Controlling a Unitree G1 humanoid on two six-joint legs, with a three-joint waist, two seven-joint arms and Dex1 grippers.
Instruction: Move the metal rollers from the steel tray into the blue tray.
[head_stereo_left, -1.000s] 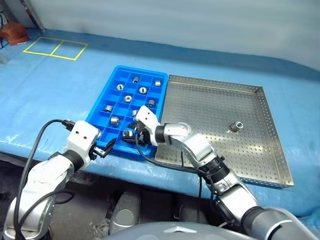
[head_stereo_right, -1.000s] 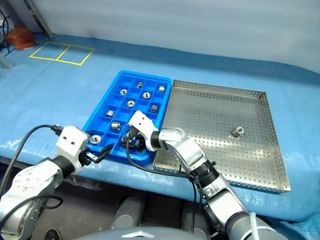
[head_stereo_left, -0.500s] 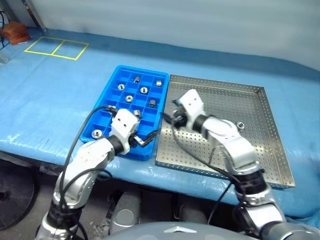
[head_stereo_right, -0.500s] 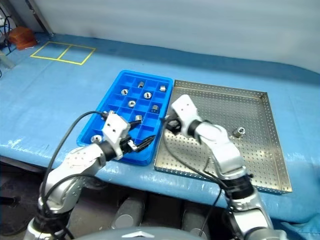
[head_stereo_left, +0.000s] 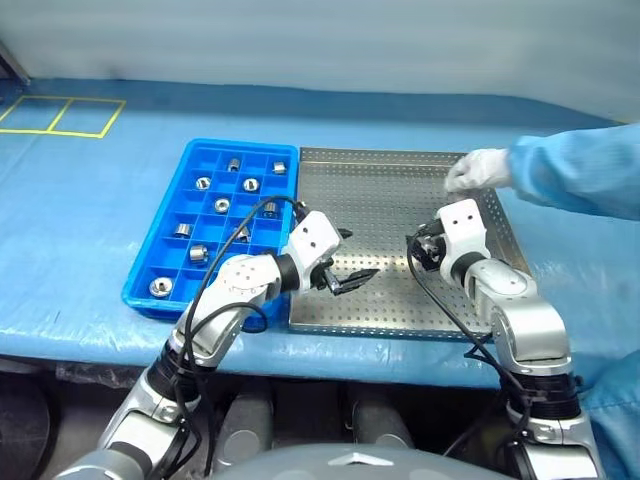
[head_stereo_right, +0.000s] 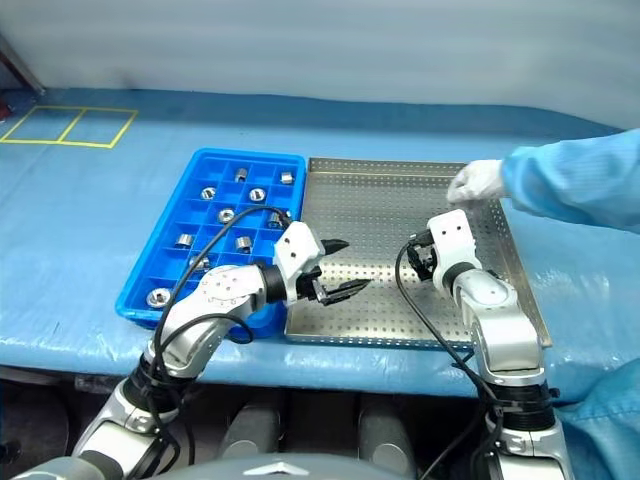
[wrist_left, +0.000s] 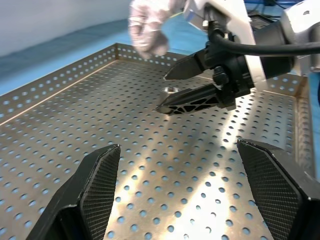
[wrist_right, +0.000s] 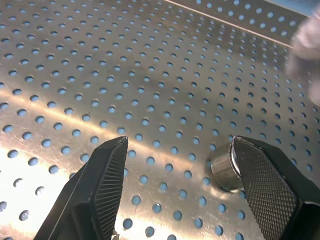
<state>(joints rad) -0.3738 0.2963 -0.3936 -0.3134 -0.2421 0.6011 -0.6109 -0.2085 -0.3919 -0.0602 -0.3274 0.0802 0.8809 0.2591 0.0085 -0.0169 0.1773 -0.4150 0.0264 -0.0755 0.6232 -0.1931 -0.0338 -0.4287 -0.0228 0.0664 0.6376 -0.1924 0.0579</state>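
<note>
Reaching over the steel tray (head_stereo_left: 390, 300), both grippers hang just above its perforated floor. Nearest, the left gripper (head_stereo_left: 343, 262) stands with its jaws wide apart and empty, close to the tray's front rim. Further in and to the right, the right gripper (wrist_left: 181, 86) is also parted and holds nothing; the last roller (wrist_right: 223, 171) in the steel tray lies on the floor just beside one of its fingers (wrist_right: 265, 185), seemingly not yet between the two, though the angle leaves that unsure.

The roller looks like hard, smooth, dense metal: it will not deform, but should slip under the pads and may roll away on its curved side. The surest hold is probably across that round side, squarely and low, with the fingers straddling it.

Beyond, a person's gloved hand (head_stereo_left: 478, 170) hovers over the tray's far right corner. To the left, the blue tray (head_stereo_left: 160, 264) lies against the steel one, with rollers already in many compartments.
</note>
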